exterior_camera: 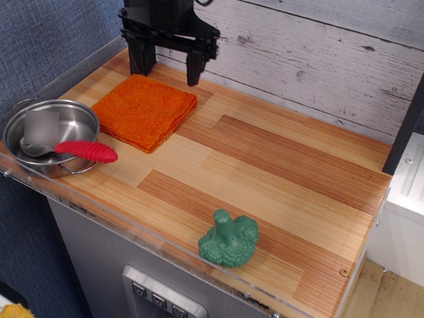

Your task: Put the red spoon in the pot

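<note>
The pot [77, 125] is a small shiny steel pot at the table's front left corner. The red spoon [85, 150] lies across it: its silver bowl rests inside the pot and its ribbed red handle sticks out over the right rim. My gripper [168, 68] is black, open and empty. It hangs above the back edge of the table, behind the orange cloth, well away from the pot.
A folded orange cloth [144, 110] lies between the pot and the back wall. A green broccoli toy [229, 239] sits near the front edge. A clear plastic rim [157, 236] runs around the wooden table. A white plank wall stands behind.
</note>
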